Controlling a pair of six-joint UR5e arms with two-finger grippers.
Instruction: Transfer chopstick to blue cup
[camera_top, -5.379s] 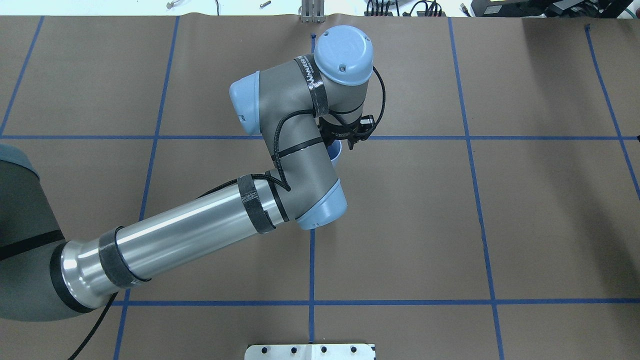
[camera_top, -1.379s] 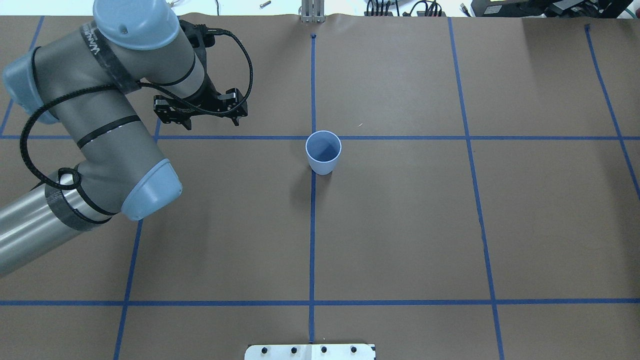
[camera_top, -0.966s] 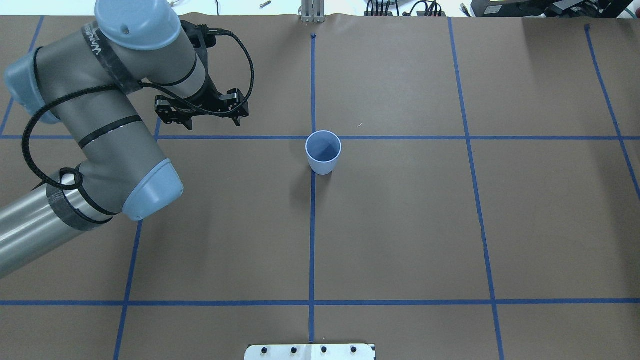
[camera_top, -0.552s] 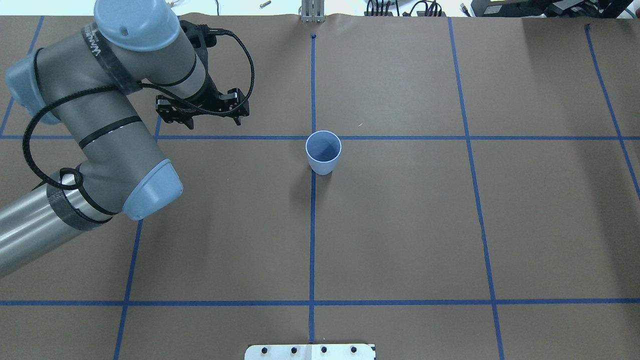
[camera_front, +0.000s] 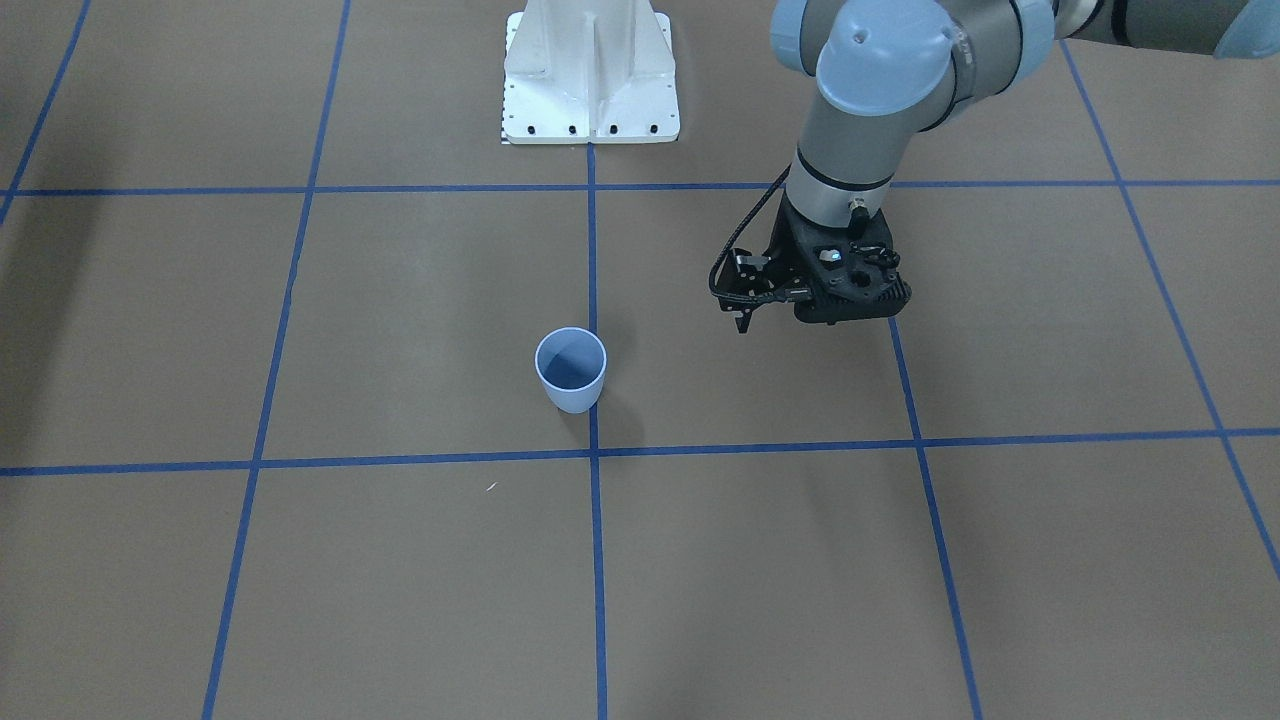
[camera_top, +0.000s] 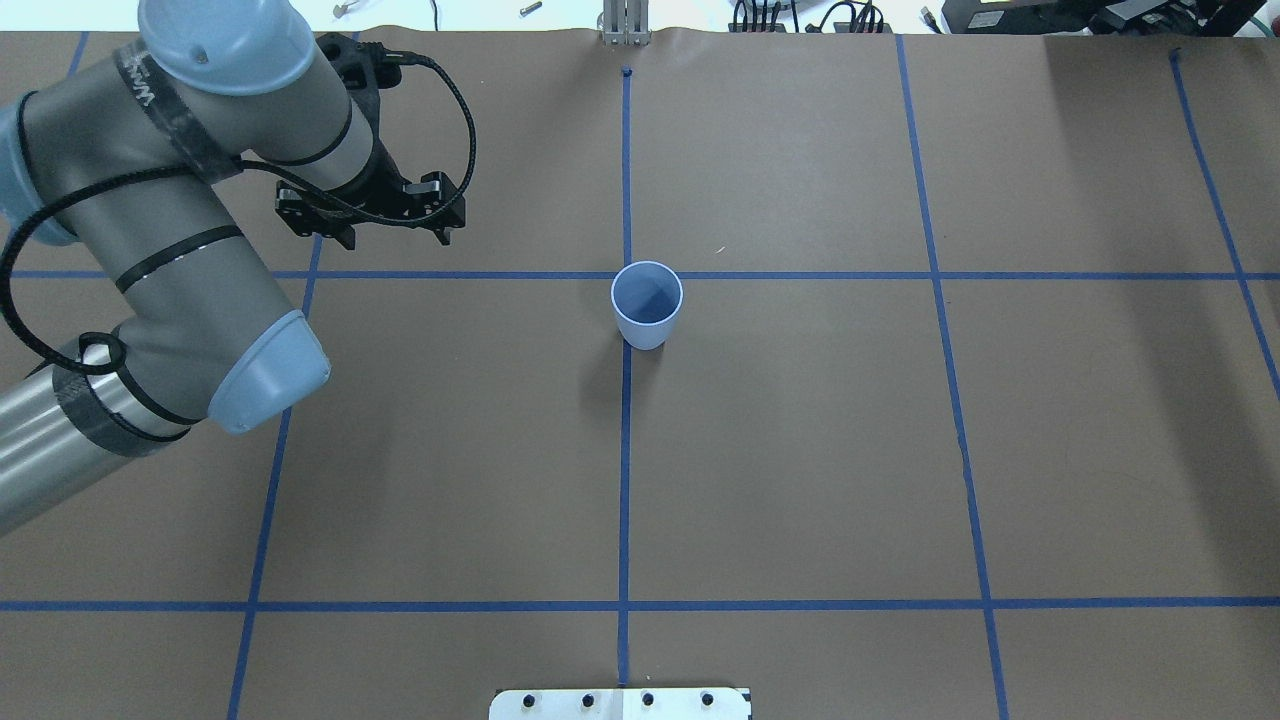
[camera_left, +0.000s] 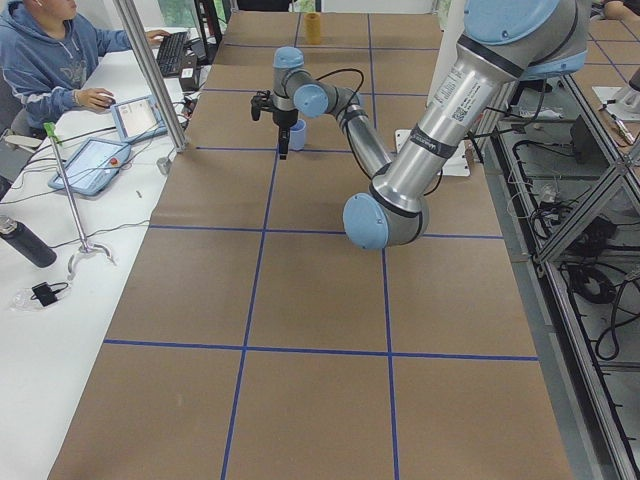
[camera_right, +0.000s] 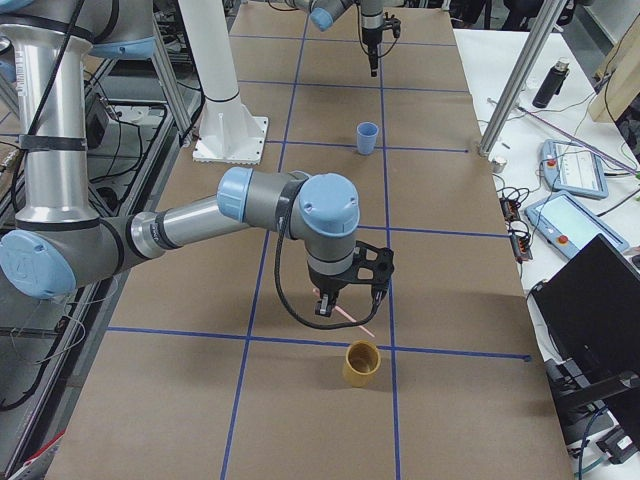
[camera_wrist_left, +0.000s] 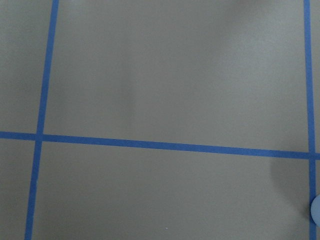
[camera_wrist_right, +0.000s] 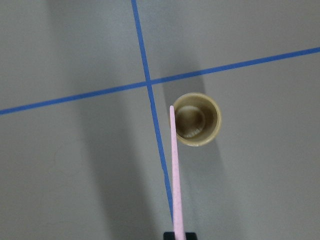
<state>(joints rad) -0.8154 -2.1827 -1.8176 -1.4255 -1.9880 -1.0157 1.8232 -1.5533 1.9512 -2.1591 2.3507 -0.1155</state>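
Observation:
The blue cup stands upright and empty at the table's middle, on a blue tape crossing; it also shows in the front-facing view and the exterior right view. My left gripper hangs pointing down to the cup's left, well apart from it; its fingers are open. My right gripper is shut on the pale pink chopstick, which slants down from it. The stick's tip hangs in the air above a tan cup.
The tan cup stands near the table's right end, just below my right gripper. The white robot base is at the table's robot side. An operator sits at a side desk with tablets and a metal post.
My left arm has drawn away from over the blue cup to the left, uncovering it, and in the last half second moved a little further left and back. The cup has not moved.

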